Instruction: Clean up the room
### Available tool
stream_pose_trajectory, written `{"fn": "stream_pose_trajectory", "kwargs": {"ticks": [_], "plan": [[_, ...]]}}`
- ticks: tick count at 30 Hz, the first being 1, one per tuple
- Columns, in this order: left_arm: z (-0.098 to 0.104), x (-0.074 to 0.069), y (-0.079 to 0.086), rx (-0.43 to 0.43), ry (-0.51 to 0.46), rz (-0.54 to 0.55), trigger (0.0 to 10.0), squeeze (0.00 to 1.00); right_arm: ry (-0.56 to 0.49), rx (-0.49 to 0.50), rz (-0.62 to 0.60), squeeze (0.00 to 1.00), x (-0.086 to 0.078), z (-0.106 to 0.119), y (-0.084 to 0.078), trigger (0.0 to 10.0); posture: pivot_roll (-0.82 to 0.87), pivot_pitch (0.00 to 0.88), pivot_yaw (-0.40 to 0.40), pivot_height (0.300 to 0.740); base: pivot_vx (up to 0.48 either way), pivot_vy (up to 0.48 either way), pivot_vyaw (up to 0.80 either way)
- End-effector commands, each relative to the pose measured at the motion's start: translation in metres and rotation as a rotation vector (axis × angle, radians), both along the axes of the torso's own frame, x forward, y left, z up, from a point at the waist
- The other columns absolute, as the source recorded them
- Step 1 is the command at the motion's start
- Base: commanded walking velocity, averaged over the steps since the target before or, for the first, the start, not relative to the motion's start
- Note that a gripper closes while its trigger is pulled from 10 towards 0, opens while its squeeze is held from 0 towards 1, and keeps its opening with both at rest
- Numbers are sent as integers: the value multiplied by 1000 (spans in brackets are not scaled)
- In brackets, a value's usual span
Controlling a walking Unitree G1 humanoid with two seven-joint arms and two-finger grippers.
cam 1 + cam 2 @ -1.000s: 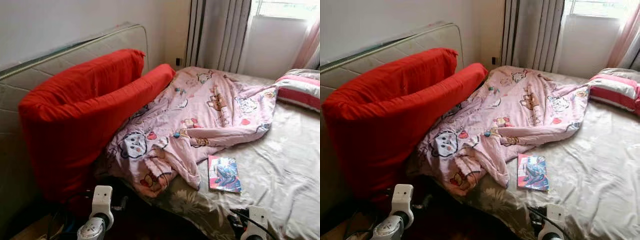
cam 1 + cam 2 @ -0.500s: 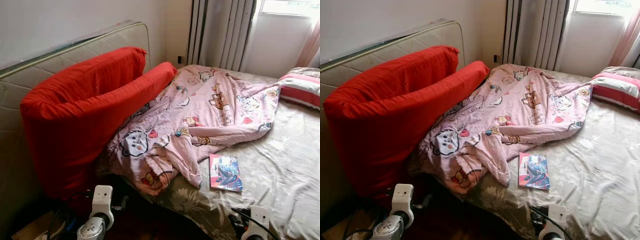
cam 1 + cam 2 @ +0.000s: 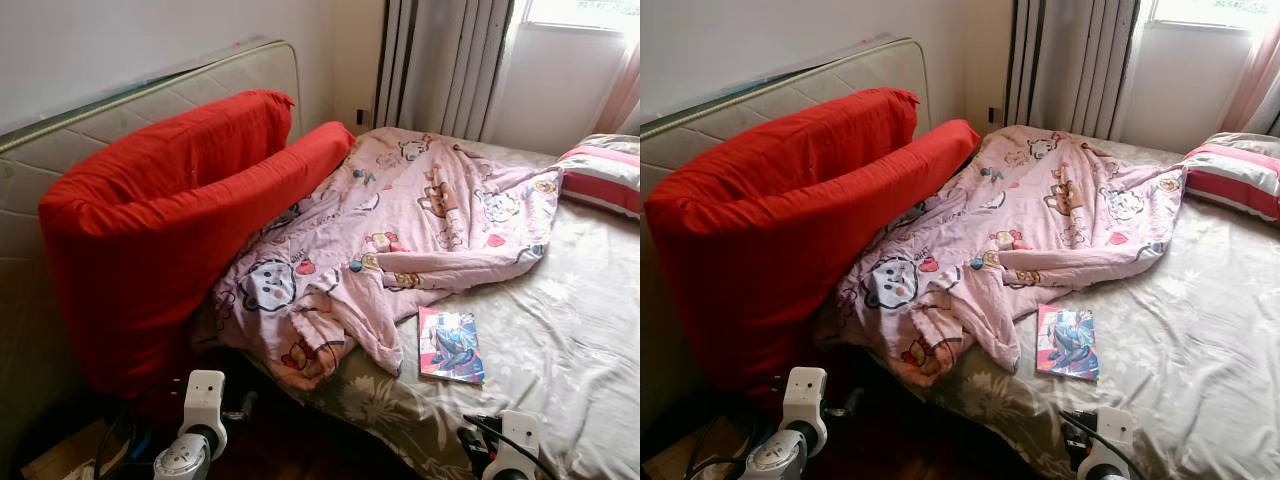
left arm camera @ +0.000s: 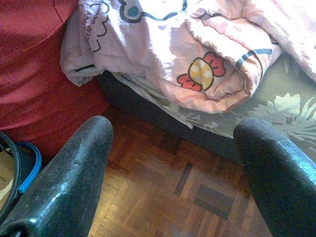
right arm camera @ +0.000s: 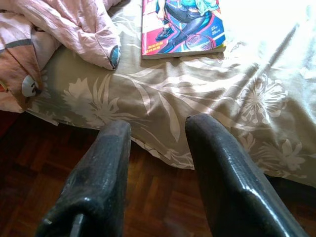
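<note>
Left gripper (image 4: 173, 163) spread wide and empty, low above wooden floor (image 4: 163, 197) by the bed (image 3: 560, 340) edge. Right gripper (image 5: 158, 148) partly open, empty, poised over the bed's flowered sheet just short of a comic book (image 3: 450, 345). Pink cartoon blanket (image 3: 400, 240) crumpled beside the book, against a red cushion (image 3: 160, 220).

left tool (image 4: 173, 163): black textured fingers | right tool (image 5: 158, 168): same | wrists: white housings, black cables
</note>
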State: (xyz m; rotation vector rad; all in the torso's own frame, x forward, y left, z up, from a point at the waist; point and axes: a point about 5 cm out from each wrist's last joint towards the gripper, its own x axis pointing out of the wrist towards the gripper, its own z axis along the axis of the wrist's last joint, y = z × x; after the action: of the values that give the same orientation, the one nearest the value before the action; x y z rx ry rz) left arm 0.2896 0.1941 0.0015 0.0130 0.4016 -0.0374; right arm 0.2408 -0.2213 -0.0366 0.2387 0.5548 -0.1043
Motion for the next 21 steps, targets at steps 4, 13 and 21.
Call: {"fn": "stream_pose_trajectory", "kwargs": {"ticks": [4,13,21], "plan": [[-3,-3,5,2,21,10,10000,0,-4,16,-14,0,-2,-1,0,10000,8,74,22,740,253,0,0],[-3,-3,6,3,22,10,10000,0,-6,20,-15,0,-1,-1,0,10000,9,78,21,740,262,0,-168],[-2,-3,5,2,19,8,10000,0,-8,17,-15,0,-1,-1,0,10000,8,79,20,740,264,0,0]]}}
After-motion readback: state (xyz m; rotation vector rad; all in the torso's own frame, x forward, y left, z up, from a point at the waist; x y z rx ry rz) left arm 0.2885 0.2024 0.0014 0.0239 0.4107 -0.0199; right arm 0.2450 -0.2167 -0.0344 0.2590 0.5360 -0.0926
